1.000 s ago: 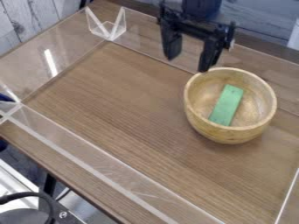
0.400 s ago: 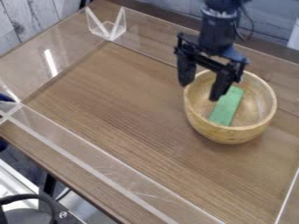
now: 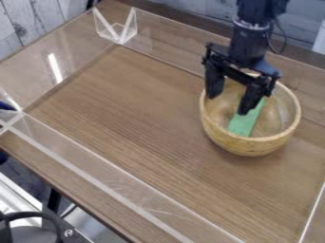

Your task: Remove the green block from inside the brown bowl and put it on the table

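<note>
Relative to the earlier frames, the claw (image 3: 238, 102) has advanced from the far side toward the near side and now sits lower, over the bowl. The bowl and the block have kept their positions. The claw is open, its two dark fingers spread left and right; the right finger overlaps the view of the green block (image 3: 245, 120). Contact between finger and block cannot be determined.

The green block lies inside the brown bowl (image 3: 252, 144), at the right of the worktop (image 3: 127, 123). Block: flat, matte, bright green, elongated, oriented near to far. Bowl: round, light brown, thick-walled, with a smooth interior. Worktop: brown, wood-grain finish. Edging: low, clear panels (image 3: 76, 159) along the left side. A black cable (image 3: 32, 218) curves at the near left corner.
</note>
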Tool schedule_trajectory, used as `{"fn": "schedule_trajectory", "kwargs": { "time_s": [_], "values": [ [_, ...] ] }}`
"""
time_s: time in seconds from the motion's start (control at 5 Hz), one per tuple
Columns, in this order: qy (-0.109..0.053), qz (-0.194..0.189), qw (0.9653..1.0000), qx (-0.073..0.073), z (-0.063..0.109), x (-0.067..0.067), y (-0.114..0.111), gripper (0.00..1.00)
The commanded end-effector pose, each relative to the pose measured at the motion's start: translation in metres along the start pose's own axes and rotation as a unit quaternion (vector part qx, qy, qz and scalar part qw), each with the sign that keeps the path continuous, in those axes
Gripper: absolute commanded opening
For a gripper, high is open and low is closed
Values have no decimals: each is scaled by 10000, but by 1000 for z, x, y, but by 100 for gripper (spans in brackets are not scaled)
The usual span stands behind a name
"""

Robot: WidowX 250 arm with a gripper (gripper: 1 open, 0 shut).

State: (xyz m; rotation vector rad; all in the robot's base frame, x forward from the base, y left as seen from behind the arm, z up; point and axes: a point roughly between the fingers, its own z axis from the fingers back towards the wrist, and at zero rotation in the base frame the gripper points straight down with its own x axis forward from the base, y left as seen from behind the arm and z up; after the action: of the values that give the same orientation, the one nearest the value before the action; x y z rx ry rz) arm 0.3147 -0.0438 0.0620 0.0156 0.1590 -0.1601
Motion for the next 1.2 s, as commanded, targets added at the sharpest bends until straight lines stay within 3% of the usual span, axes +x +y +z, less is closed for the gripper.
{"fn": "schedule_trajectory", "kwargs": {
  "time_s": [0.0,1.0],
  "values": [
    [-318,-68,9995,55,15,17,-2,100],
    [-120,-191,9997,54,-9,36,-5,100]
  ]
}}
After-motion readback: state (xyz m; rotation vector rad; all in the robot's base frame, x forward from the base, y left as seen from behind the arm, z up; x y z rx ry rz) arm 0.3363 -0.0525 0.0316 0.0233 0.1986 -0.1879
